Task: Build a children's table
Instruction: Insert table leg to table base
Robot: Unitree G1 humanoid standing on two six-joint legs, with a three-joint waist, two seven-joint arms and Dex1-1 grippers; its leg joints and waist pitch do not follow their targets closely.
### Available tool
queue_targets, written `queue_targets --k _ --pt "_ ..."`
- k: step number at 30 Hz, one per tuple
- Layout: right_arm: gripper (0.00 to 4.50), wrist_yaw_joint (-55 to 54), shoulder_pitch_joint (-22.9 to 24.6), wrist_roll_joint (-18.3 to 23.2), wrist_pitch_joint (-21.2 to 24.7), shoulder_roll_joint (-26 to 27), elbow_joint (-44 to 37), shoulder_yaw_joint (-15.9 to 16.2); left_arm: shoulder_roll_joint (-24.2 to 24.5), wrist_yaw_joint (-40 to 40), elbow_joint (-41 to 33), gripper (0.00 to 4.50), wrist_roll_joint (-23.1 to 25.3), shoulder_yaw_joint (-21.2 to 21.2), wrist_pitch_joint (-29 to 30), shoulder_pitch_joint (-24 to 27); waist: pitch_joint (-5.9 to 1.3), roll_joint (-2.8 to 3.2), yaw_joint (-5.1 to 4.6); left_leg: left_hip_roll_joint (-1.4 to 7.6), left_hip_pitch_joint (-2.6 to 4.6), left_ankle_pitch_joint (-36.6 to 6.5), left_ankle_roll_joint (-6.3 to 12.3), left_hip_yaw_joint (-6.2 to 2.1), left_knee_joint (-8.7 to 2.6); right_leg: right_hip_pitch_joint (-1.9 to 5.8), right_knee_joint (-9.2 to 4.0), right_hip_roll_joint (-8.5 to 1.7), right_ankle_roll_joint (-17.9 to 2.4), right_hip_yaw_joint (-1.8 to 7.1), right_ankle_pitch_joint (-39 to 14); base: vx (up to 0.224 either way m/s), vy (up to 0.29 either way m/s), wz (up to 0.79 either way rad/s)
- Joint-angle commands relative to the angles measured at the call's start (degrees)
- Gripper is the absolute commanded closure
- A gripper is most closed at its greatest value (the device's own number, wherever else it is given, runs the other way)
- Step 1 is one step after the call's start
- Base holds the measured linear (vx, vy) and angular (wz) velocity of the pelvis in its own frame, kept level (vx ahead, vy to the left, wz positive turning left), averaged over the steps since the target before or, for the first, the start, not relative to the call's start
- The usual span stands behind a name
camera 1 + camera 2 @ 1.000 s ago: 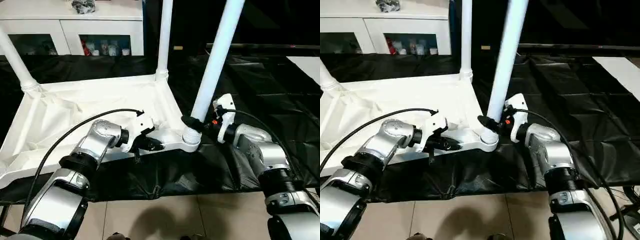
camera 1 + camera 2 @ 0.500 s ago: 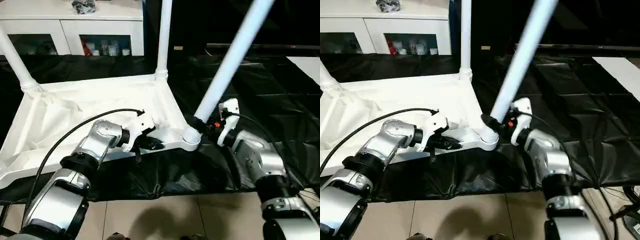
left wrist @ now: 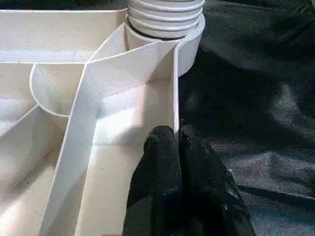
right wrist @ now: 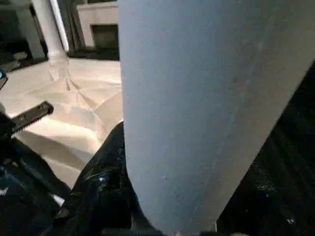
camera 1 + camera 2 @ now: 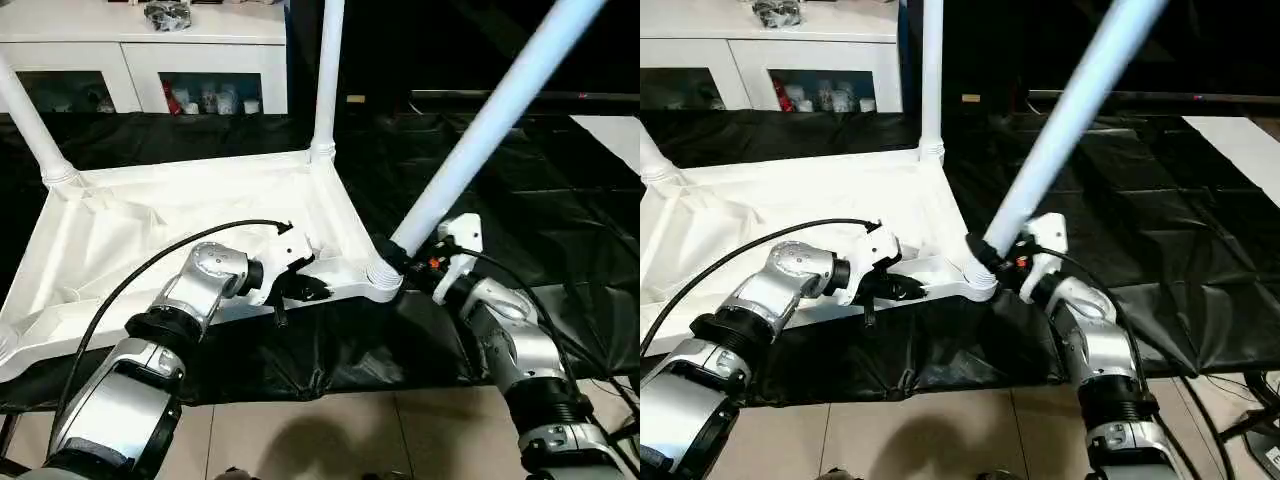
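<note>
The white tabletop (image 5: 190, 215) lies upside down on a black cloth (image 5: 560, 190), ribbed underside facing up, filling the middle and left of the head views. Its long axis runs from the lower left of the frame toward the centre right.

Three legs show in the head views. One leg (image 5: 328, 70) stands upright in the far corner socket at upper centre and runs out of the top edge. A second leg (image 5: 28, 115) rises from the socket at the upper left and leans toward the upper left corner. The third leg (image 5: 490, 125) has its foot at the near right corner socket (image 5: 383, 280), just right of centre, and its long axis slants steeply up to the upper right corner, well off vertical.

The right gripper (image 5: 400, 255) has its fingers about half spread, clamped round the base of that slanted leg just above the socket; in the right wrist view the tube (image 4: 206, 113) fills the middle, with a black finger (image 4: 106, 187) against its side.

The left gripper (image 5: 315, 290) sits just left of the same socket, below centre. In the left wrist view its fingers (image 3: 162, 167) are pressed nearly together, pinching the thin upright rim wall (image 3: 175, 88) of the tabletop between them, with the ribbed collar of the socket beyond.

A white cabinet (image 5: 150, 60) with glass doors stands along the upper left.
</note>
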Motion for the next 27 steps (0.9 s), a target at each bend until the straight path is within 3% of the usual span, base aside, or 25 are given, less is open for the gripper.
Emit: queue_targets --k 1,2,10,11,14,17,21,27 --pt "2.62 -0.09 0.35 -3.26 2.55 -1.48 2.32 1.67 0.83 1.11 0.02 4.5 0.31 0.85 -1.32 -1.77 -3.68 0.33 -0.64 0.28 1.34 -26.85 1.33 -0.05 -5.06 2.19 -5.94 -2.43 -5.5 0.71 -34.64 0.0 0.0 0.0" --pt "2.62 0.41 -0.19 -3.33 3.13 -1.64 2.5 2.18 0.77 1.02 0.11 4.5 0.39 0.81 -1.53 -1.85 -3.69 0.09 -0.73 0.27 1.38 -26.93 1.33 -0.07 -5.0 2.18 -5.9 -2.47 -5.4 0.69 -34.93 0.0 0.0 0.0" --pt "2.62 5.2 -3.41 -5.3 5.91 -3.18 5.72 5.94 1.16 -0.47 0.4 4.5 0.76 0.21 -2.5 -2.45 -3.49 -0.04 -0.95 0.07 1.79 -27.36 1.62 -0.08 -4.6 1.81 -6.6 -2.69 -3.8 0.31 -38.75 0.0 0.0 0.0" --pt "2.62 6.11 -3.85 -5.6 6.04 -3.49 6.28 6.49 1.28 -0.83 0.43 4.5 0.82 0.11 -2.67 -2.54 -3.51 -0.26 -1.0 0.07 1.76 -27.24 1.65 -0.06 -4.58 1.84 -6.64 -2.69 -3.77 0.28 -38.77 0.0 0.0 0.0" --pt "2.62 8.84 -4.78 -5.79 6.36 -4.0 7.55 7.54 1.73 -1.88 0.4 4.5 1.06 -0.14 -3.09 -2.7 -3.53 -0.05 -0.97 0.26 1.68 -27.42 1.71 -0.17 -4.75 1.94 -6.43 -2.77 -4.18 0.29 -37.85 0.0 0.0 0.0" --pt "2.62 11.7 -4.75 -5.24 5.52 -4.33 7.84 8.28 2.45 -3.18 0.11 4.5 1.19 -0.44 -3.68 -2.67 -3.58 -0.21 -0.84 0.36 1.55 -27.19 1.8 -0.19 -4.84 2.07 -6.24 -2.92 -4.64 0.42 -37.16 0.0 0.0 0.0" --pt "2.62 16.54 -2.89 -3.44 5.58 -4.46 6.33 8.84 4.08 -8.46 -1.49 4.5 0.09 -0.79 -6.24 -1.71 -3.75 -0.14 -0.24 0.54 1.3 -24.8 2.31 -0.04 -5.27 2.36 -5.89 -3.02 -5.77 0.98 -34.41 0.0 0.0 0.0" --pt "2.62 22.77 -0.71 -2.47 4.19 -5.08 4.42 10.79 6.32 -17.3 -3.81 4.5 -2.88 -0.56 -6.68 -0.84 -4.17 0.28 0.65 1.15 0.83 -20.67 2.33 0.28 -5.9 3.13 -4.26 -2.9 -10.04 1.72 -24.62 0.0 0.0 0.0"
